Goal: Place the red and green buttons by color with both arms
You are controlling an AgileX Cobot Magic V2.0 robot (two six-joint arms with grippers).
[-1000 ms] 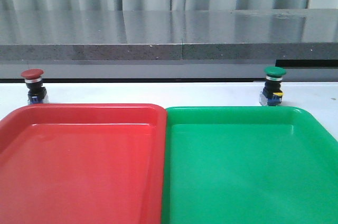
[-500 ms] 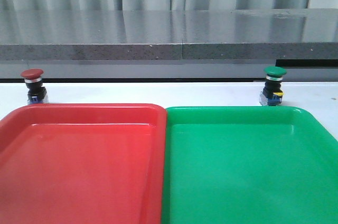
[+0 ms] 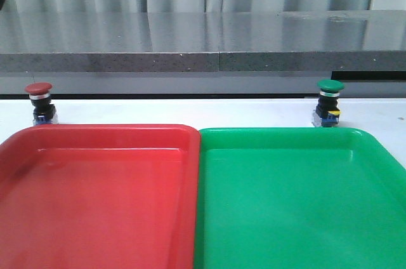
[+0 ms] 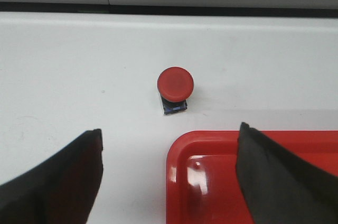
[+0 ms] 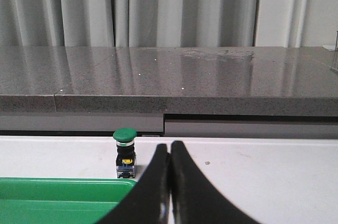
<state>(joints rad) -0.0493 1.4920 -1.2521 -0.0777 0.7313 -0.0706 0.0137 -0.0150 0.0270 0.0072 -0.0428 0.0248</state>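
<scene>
The dark-red mushroom-cap push-button switch stands upright on the white table, just beyond the far left corner of the large flat red plastic tray, while the green mushroom-cap push-button switch stands upright just beyond the far edge of the matching flat green plastic tray, toward its right side; both trays hold nothing yet. The black two-fingered left gripper hangs above the red switch's side of the table with its fingers spread wide, released, the red cap ahead of the gap between them and nothing held. The black right gripper has its fingers pressed together, clenched on nothing, with the green switch just to its left and farther off. Each switch looks small, rigid and light, so weight should be no trouble, but the domed cap is probably smooth and would likely slip under a pinch. The better hold seems to be lower down, across the silver ring or the squarish black body, fingers on opposite flat sides. Being tall on a narrow base, each could tip if nudged sideways first.
</scene>
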